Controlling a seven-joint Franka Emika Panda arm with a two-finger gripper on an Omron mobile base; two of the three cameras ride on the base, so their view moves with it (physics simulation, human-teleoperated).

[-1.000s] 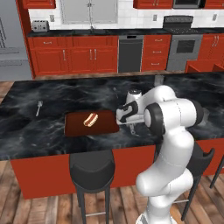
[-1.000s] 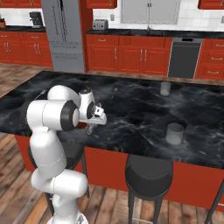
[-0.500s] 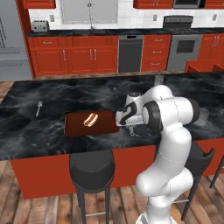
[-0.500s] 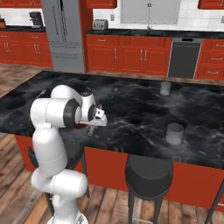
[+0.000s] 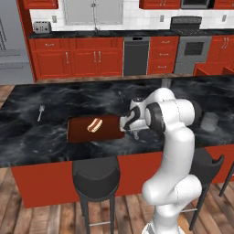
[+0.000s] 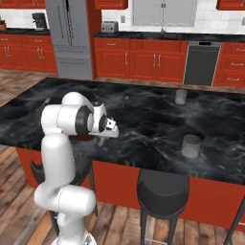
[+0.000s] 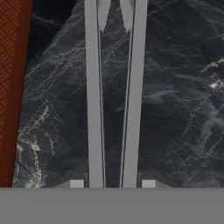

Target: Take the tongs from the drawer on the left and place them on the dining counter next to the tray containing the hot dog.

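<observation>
Hand view looks straight down the tongs (image 7: pixel 113 96): two slim grey metal arms run from 6 o'clock to 12 o'clock, their tips turning in toward each other at the top. They lie over the black marble tabletop (image 7: pixel 179 109), with the tray (image 7: pixel 11 87) edging the frame at 9 o'clock, so the tongs sit just beside the tray, apart from it. Whether they already rest on the marble or hang above it cannot be told.

Left base view shows the gripper (image 5: pixel 132 130) low at the tray's 3 o'clock side, with the hot dog (image 5: pixel 94 124) lying on the tray. The gripper appears to pinch the tongs at their rear end, the two small pale tips flanking the arms at 6 o'clock.

By their look, the tongs should be light, stiff lengthwise yet springy across the arms, and smooth enough to slip. A hold near the hinge end squeezes less spring; the long free end may swing, so lowering them flat seems wise.

No brand, label or writing can be read anywhere.
</observation>
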